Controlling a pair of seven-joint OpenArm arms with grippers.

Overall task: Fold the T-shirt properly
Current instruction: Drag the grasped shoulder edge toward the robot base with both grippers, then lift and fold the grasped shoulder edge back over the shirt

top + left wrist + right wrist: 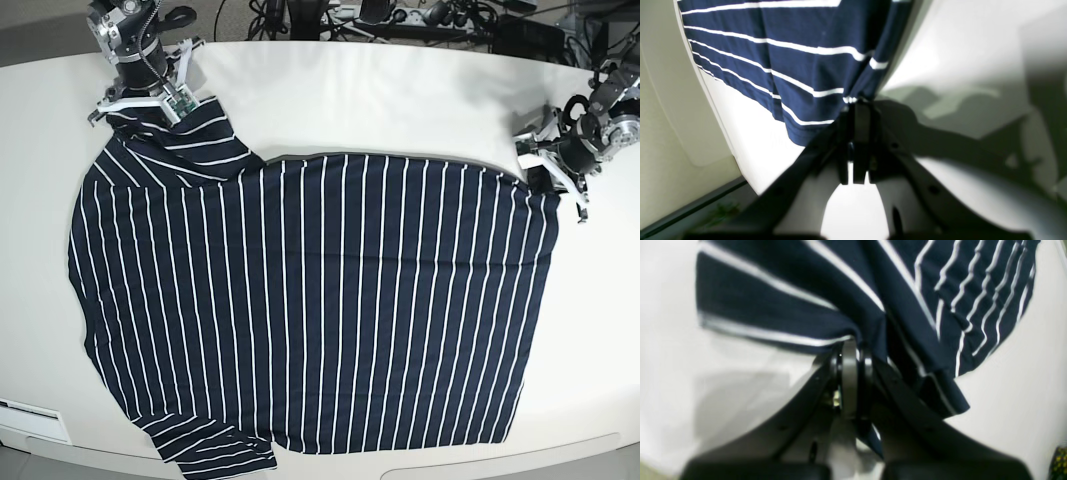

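Observation:
The T-shirt (320,300), dark navy with thin white stripes, lies spread flat across the white table (380,100), with one sleeve at the front left. At the far left corner my right gripper (160,108) holds the upper sleeve. In the right wrist view its fingers (850,346) are pressed together with bunched cloth (790,300) at the tips. My left gripper (540,170) sits at the shirt's far right corner. The left wrist view shows it (855,103) shut on a pinched fold of striped cloth (790,66).
Cables and dark equipment (400,15) crowd the table's back edge. The shirt's lower edge lies close to the table's curved front edge (560,450). Bare white tabletop lies behind the shirt, between the two arms.

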